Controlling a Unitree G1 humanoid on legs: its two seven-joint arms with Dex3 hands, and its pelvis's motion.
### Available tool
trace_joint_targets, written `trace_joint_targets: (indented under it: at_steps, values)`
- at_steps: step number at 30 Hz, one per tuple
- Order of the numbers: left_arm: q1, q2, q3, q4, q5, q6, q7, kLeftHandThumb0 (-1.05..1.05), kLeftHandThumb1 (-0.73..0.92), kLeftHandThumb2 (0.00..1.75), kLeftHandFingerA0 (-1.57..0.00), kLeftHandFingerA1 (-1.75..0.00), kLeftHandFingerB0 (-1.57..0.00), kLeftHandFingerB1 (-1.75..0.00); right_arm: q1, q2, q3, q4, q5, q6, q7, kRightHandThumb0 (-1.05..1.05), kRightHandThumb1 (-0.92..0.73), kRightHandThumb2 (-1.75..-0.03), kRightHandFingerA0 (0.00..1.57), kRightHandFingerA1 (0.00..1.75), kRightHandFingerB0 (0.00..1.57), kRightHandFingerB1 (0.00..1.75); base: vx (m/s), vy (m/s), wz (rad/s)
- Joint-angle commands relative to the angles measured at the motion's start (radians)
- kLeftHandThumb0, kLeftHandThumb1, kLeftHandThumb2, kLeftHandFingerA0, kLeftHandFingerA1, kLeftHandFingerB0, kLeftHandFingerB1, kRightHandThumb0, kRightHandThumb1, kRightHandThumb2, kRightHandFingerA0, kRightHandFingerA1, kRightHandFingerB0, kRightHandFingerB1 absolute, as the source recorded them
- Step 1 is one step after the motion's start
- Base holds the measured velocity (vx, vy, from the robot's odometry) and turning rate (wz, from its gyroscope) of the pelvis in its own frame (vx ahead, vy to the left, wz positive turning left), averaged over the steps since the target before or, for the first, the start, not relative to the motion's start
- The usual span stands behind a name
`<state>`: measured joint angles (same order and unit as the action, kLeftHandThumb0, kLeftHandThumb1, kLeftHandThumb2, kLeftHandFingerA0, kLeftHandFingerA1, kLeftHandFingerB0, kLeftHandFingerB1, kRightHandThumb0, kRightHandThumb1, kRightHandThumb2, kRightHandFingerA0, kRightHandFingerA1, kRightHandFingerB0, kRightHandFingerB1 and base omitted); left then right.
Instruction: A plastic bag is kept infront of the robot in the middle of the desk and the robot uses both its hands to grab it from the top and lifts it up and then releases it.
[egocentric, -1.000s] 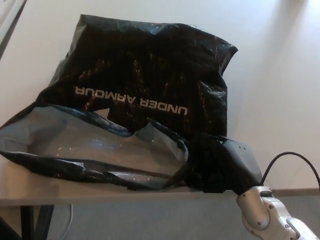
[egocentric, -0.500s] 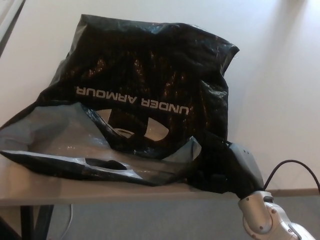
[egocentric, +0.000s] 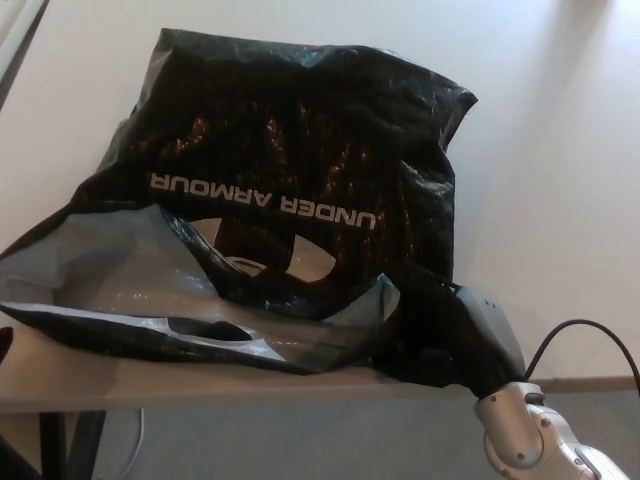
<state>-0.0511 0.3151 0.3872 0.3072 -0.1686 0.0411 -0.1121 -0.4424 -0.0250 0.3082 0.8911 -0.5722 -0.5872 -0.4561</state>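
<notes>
A black plastic bag (egocentric: 300, 130) with white UNDER ARMOUR lettering lies on the white desk (egocentric: 560, 150), its open top toward me at the desk's front edge. The grey inside and a handle cut-out (egocentric: 215, 330) show at the front left. My right hand (egocentric: 470, 340) rests against the bag's front right corner. Its black shape merges with the plastic, so its hold is unclear. A dark sliver at the picture's left edge may be my left hand (egocentric: 3, 342), just left of the bag's front rim.
The desk's front edge (egocentric: 120, 395) runs across the bottom, with grey floor and a desk leg (egocentric: 60, 440) below it. My silver right wrist (egocentric: 525, 430) and a black cable (egocentric: 590, 335) sit off the desk at the lower right.
The bag's front rim has sunk and flattened, uncovering a handle cut-out. My right hand has barely moved. A dark sliver has come in at the left edge.
</notes>
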Motion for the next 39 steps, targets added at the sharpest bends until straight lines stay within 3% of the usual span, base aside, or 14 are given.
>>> trace_joint_targets:
  at_steps: [1,3,4,5,6,7,8,10,15,16,26,27,29,39]
  values:
    - [-0.107,0.089,0.108,0.194,-0.232,0.496,-0.127,-0.28,0.46,0.59,-0.32,-0.34,-0.19,-0.33,-0.006,-0.018,0.002,0.024,0.005,-0.004,-0.025,-0.27,-0.72,-0.57,0.67,1.75,0.46,1.74,0.00,0.000,0.00]
    - [-0.103,0.094,0.114,0.208,-0.231,0.505,-0.136,-0.30,0.45,0.60,-0.33,-0.35,-0.20,-0.34,-0.006,-0.017,0.000,0.028,0.007,-0.004,-0.029,-0.27,-0.71,-0.57,0.66,1.75,0.46,1.74,0.00,0.000,0.00]
    - [-0.101,0.099,0.118,0.220,-0.235,0.514,-0.146,-0.21,0.33,0.83,-0.27,-0.54,-0.07,-0.46,-0.007,-0.017,0.001,0.030,0.004,-0.001,-0.033,-0.27,-0.71,-0.57,0.65,1.75,0.46,1.72,0.00,0.000,0.00]
    - [-0.103,0.104,0.123,0.234,-0.241,0.523,-0.157,-0.21,0.33,0.83,-0.27,-0.54,-0.07,-0.46,-0.008,-0.018,0.003,0.030,-0.001,0.004,-0.037,-0.27,-0.71,-0.57,0.65,1.75,0.46,1.72,0.00,0.000,0.00]
    - [-0.104,0.114,0.123,0.254,-0.244,0.537,-0.178,-0.28,0.49,0.55,-0.60,-0.39,-0.21,-0.30,-0.008,-0.017,0.003,0.031,0.001,-0.001,-0.036,-0.27,-0.71,-0.57,0.66,1.75,0.46,1.72,0.00,0.000,0.00]
    - [-0.107,0.121,0.127,0.269,-0.249,0.555,-0.188,-0.28,0.50,0.55,-0.65,-0.41,-0.23,-0.31,-0.008,-0.016,0.002,0.033,0.003,-0.005,-0.036,-0.26,-0.71,-0.57,0.66,1.75,0.46,1.72,0.00,0.000,0.00]
    - [-0.111,0.125,0.131,0.277,-0.254,0.571,-0.190,-0.28,0.50,0.55,-0.65,-0.41,-0.23,-0.31,-0.009,-0.015,0.001,0.035,0.004,-0.007,-0.037,-0.26,-0.71,-0.57,0.66,1.75,0.46,1.72,0.00,0.000,0.00]
    - [-0.140,0.150,0.188,0.353,-0.319,0.704,-0.204,-0.23,0.49,0.55,-0.46,-0.35,-0.32,-0.34,-0.041,-0.007,0.003,0.050,0.003,0.004,-0.031,-0.26,-0.71,-0.57,0.65,1.75,0.45,1.71,0.00,0.000,0.00]
    - [-0.107,0.146,0.197,0.368,-0.360,0.763,-0.268,-0.24,0.50,0.55,-0.55,-0.39,-0.33,-0.34,-0.048,-0.006,0.002,0.050,0.007,0.008,-0.021,-0.26,-0.71,-0.57,0.65,1.75,0.45,1.72,0.00,0.000,0.00]
    - [-0.097,0.142,0.196,0.353,-0.369,0.771,-0.276,-0.26,0.53,0.56,-0.55,-0.43,-0.49,-0.37,-0.048,-0.006,0.003,0.048,0.004,0.010,-0.024,-0.25,-0.71,-0.57,0.64,1.75,0.44,1.71,0.00,0.000,0.00]
    - [-0.069,0.124,0.172,0.207,-0.426,0.856,-0.286,-0.26,0.48,0.54,-0.54,-0.40,-0.40,-0.36,-0.060,-0.001,0.007,0.049,0.003,0.009,-0.018,-0.21,-0.71,-0.57,0.64,1.75,0.44,1.70,0.00,0.000,0.00]
    - [-0.065,0.118,0.167,0.183,-0.431,0.864,-0.276,-0.33,0.40,0.63,-0.48,-0.46,-0.38,-0.43,-0.061,-0.002,0.007,0.050,0.004,0.004,-0.018,-0.21,-0.71,-0.57,0.64,1.75,0.44,1.70,0.00,0.000,0.00]
    - [-0.054,0.107,0.160,0.141,-0.440,0.882,-0.262,-0.26,0.50,0.55,-0.52,-0.39,-0.38,-0.35,-0.060,-0.002,0.010,0.049,0.001,0.006,-0.018,-0.22,-0.72,-0.56,0.63,1.75,0.44,1.70,0.00,0.000,0.00]
    - [0.012,0.079,0.106,0.019,-0.436,0.850,-0.249,-0.26,0.50,0.55,-0.58,-0.41,-0.39,-0.35,-0.053,-0.002,0.013,0.059,0.003,-0.001,-0.024,-0.23,-0.73,-0.54,0.61,1.75,0.45,1.67,0.00,0.000,0.00]
